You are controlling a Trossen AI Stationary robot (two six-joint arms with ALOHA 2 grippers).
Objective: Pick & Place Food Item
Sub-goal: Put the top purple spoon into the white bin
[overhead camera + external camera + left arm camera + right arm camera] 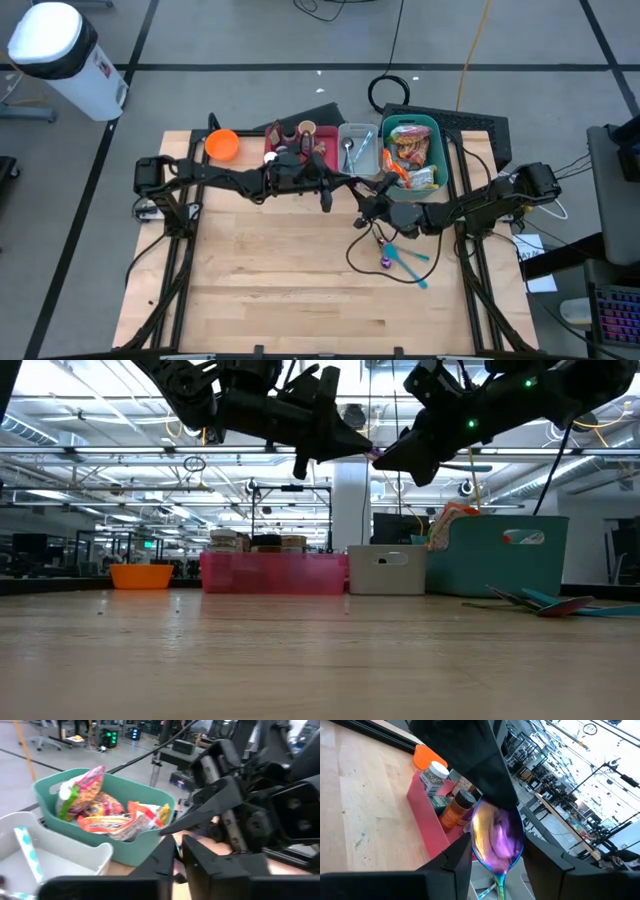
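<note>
An iridescent purple spoon (497,835) hangs in the air between my two grippers, high over the table's middle; it also shows in the low view (376,452). My right gripper (498,855) is shut on it, coming from the table's right (365,208). My left gripper (178,857) comes from the left (328,198) and is shut on the spoon's far tip. Food packets (412,155) lie in a teal bin (410,118) at the far edge, and no gripper touches them. My left gripper has a thin blue-green edge (177,851) between its nearly closed fingers. In the right wrist view its dark fingers (490,775) cover the tip of the spoon's bowl. The fingers come level from the table's left. My right gripper holds the spoon's bowl by its two side edges (476,845) between its two fingers. The handle (500,885) runs back between the fingers toward the wrist. The fingers come level from the table's right, along the spoon. The spoon is lifted clear of the table.
A white bin with utensils (355,128), a pink bin with bottles (290,150) and an orange bowl (222,145) stand along the far edge. Teal spoons (410,258) and a dark cable (362,250) lie right of centre. Bare wood fills the near half.
</note>
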